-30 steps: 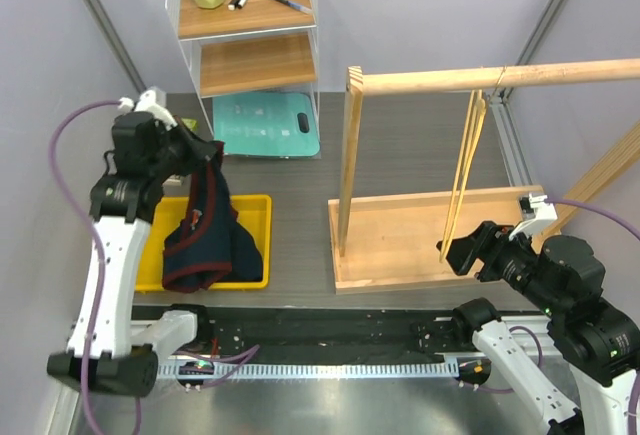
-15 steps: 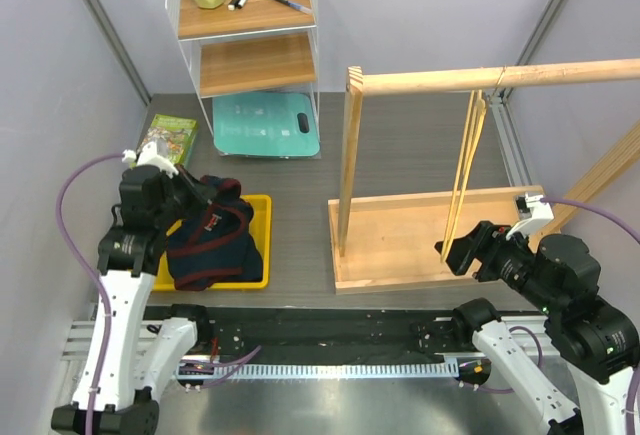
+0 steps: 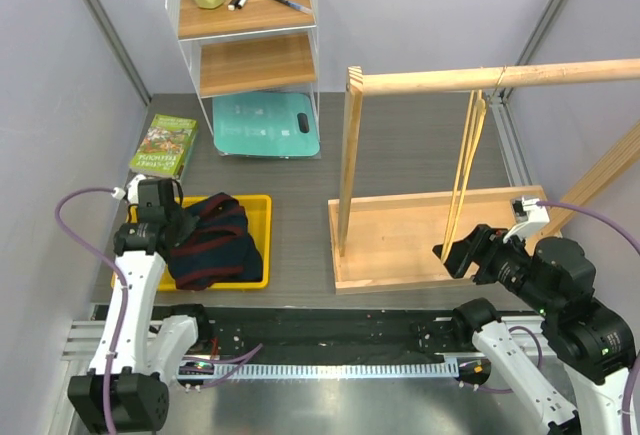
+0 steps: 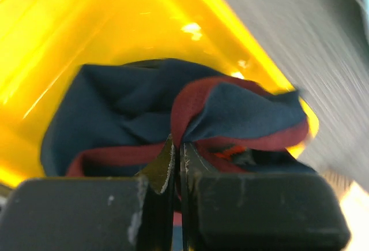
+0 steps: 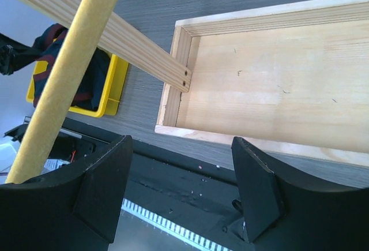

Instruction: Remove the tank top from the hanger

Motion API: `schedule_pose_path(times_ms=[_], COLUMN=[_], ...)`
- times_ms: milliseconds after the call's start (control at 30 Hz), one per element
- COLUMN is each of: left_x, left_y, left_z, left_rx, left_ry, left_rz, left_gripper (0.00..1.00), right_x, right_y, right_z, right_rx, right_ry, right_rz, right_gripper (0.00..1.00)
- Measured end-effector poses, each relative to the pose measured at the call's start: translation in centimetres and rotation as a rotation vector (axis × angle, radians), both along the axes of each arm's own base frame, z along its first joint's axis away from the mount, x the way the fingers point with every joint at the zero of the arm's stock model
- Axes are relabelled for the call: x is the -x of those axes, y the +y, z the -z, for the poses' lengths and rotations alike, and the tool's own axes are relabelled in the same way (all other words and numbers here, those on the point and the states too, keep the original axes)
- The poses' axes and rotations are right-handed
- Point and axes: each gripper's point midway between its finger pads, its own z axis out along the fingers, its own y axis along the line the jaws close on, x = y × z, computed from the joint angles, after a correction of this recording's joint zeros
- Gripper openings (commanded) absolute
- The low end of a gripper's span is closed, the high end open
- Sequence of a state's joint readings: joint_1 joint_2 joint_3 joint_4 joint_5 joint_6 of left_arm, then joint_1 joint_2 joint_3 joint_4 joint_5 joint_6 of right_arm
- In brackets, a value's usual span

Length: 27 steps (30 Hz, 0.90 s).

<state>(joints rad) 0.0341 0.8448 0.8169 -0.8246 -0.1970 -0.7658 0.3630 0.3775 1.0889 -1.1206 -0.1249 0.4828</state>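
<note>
1. Our left gripper (image 4: pixel 177 154) is clenched on the red trim of the tank top (image 4: pixel 230 112).
2. The tank top's bunched up in a yellow bin (image 3: pixel 256 202) near the table's (image 3: pixel 400 145) near-left corner.
3. Our right gripper (image 5: pixel 181 187) is spread wide, gripping nothing. The hanger (image 5: pixel 72 60) runs just beside one finger and hangs from the wooden rail (image 3: pixel 430 79), well apart from the tank top.
</note>
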Motion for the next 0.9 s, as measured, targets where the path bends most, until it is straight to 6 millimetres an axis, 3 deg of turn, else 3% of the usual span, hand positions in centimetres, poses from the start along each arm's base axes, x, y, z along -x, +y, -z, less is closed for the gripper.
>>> schedule_pose_path(times_ms=[100,233,300,333,400,433,533,700,900], left_x=[1.0,2.4,3.0,3.3,3.6,3.8,3.9,3.5,0.6], left_y=[1.5,2.1,2.2,2.3,2.6,2.8,3.4,3.5,-1.3], left_z=[1.3,2.8,3.2,3.2,2.9,2.4,0.3,-5.0,-12.5], left_rx=[0.051,0.094,0.105,0.103,0.095,0.098,0.08,0.063,0.192], left_ry=[0.036,0.046,0.056,0.058,0.052,0.038,-0.024,-0.188,-0.397], left_rz=[-0.137,-0.247,-0.283,-0.3,-0.324,-0.355,-0.379,-0.343,-0.042], left_gripper=[0.0,0.04,0.19,0.42,0.64,0.8,0.94,1.0,1.0], right_x=[0.1,0.1,0.1,0.1,0.1,0.1,0.0,-0.2,-0.6], right_y=[0.2,0.4,0.5,0.5,0.6,0.6,0.7,0.7,0.9], right_z=[0.3,1.0,1.1,1.1,0.9,0.9,0.8,0.7,1.9], right_rx=[-0.017,-0.029,-0.034,-0.036,-0.04,-0.041,-0.043,-0.046,-0.043], right_ry=[0.005,0.021,0.027,0.027,0.023,0.022,0.017,0.01,0.038], right_rz=[-0.005,-0.007,-0.006,-0.006,-0.008,-0.009,-0.01,-0.01,-0.006], right_gripper=[0.75,0.75,0.75,0.75,0.75,0.75,0.75,0.75,0.76])
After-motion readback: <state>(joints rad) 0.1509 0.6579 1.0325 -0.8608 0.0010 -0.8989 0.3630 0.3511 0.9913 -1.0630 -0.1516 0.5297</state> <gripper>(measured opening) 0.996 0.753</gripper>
